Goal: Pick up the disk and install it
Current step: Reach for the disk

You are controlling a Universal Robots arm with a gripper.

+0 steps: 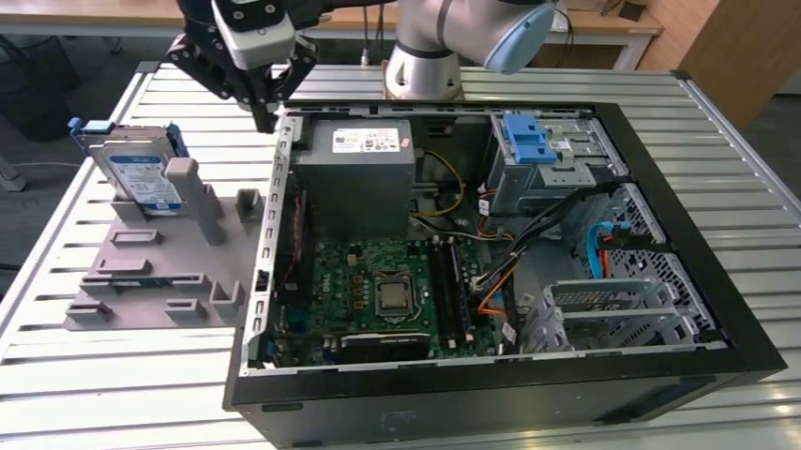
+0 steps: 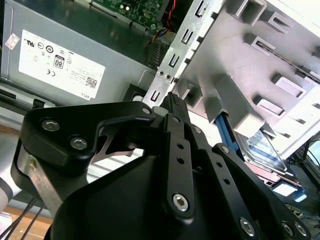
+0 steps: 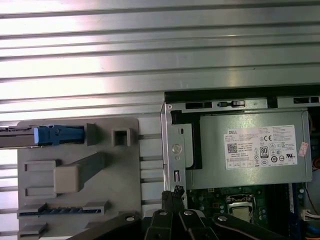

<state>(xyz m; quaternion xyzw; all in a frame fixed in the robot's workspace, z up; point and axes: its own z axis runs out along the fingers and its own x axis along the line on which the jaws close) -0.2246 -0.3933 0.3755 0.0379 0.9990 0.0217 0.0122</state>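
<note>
The blue-bracketed silver metal disk (image 1: 138,178) stands on edge in its grey plastic rack (image 1: 138,281), so I can grasp its sides. My black gripper (image 1: 265,118) hangs closed and empty nearby.

disk (image 1: 135,173) silver, blue-white label | holder (image 1: 141,281) grey | table (image 1: 113,384) ribbed silver — end effector (image 1: 264,120) black

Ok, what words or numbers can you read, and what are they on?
White sticker on the grey box: "DELL" and "80"; the fine print is too small to read.
The disk: its blue-and-white label is too blurred to read.
Small pink sticker beside the white one: unreadable.
</note>
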